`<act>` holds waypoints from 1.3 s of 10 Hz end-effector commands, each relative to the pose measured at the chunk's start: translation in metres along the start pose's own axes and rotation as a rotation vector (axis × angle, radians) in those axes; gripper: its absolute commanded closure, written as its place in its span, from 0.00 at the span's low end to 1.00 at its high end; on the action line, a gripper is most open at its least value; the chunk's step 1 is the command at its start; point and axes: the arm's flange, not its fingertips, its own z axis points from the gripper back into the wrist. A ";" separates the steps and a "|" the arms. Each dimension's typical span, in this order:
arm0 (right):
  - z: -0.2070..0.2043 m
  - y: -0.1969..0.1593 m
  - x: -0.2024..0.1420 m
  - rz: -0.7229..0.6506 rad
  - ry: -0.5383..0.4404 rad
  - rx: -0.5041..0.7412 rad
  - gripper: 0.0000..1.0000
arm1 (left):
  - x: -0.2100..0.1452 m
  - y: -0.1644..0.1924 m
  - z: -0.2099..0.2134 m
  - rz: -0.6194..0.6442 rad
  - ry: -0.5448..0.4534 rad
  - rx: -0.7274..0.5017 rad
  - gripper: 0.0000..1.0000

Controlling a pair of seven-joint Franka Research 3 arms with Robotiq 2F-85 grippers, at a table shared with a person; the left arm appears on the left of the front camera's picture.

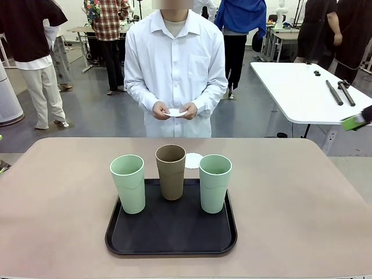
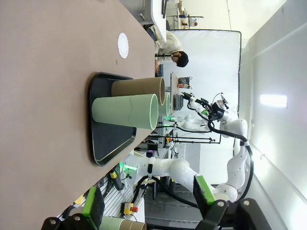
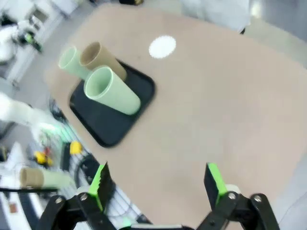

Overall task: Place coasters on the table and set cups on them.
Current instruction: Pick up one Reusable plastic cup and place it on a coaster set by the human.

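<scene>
Left pincer (image 2: 146, 192) spread, low, aimed level across tabletop (image 2: 48, 72). Right pincer (image 3: 156, 171) spread, raised, looking down on it. Three cups (image 1: 171, 171) stand on tray (image 1: 168, 241), centre. One coaster (image 1: 193, 160) lies just beyond tray; person's hands (image 1: 160, 110) hold second coaster (image 1: 174, 112), far side.

Beige table (image 1: 52, 197) w/ rounded corners: black tray (image 1: 171, 235) approx centre, nr robot-side edge, carrying left green cup (image 1: 128, 183), brown cup (image 1: 171, 171) & right green cup (image 1: 215, 183); white lacy coaster (image 1: 194, 160) flat on tabletop beyond tray's far edge, not touching it.
</scene>
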 end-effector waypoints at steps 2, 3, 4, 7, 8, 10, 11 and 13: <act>-0.060 0.050 0.033 0.161 0.245 -0.197 0.00 | 0.000 -0.001 0.001 -0.003 -0.005 -0.014 0.00; -0.080 0.067 0.038 0.213 0.314 -0.224 0.00 | 0.000 -0.001 0.001 -0.003 -0.005 -0.014 0.00; -0.100 0.079 0.040 0.255 0.367 -0.227 0.00 | 0.000 -0.001 0.001 -0.003 -0.005 -0.014 0.00; -0.154 0.099 0.026 0.362 0.486 -0.155 0.00 | 0.000 -0.001 0.001 -0.003 -0.005 -0.014 0.00; -0.163 0.099 0.019 0.369 0.510 -0.139 0.00 | 0.000 -0.001 0.001 -0.003 -0.005 -0.014 0.00; -0.176 0.092 0.010 0.330 0.488 -0.104 0.00 | 0.000 -0.001 0.001 -0.003 -0.005 -0.014 0.00; -0.169 0.107 0.017 0.370 0.519 -0.114 0.00 | 0.000 -0.001 0.001 -0.003 -0.005 -0.014 0.00; -0.169 0.107 0.017 0.370 0.519 -0.114 0.00 | 0.000 -0.001 0.001 -0.003 -0.005 -0.014 0.00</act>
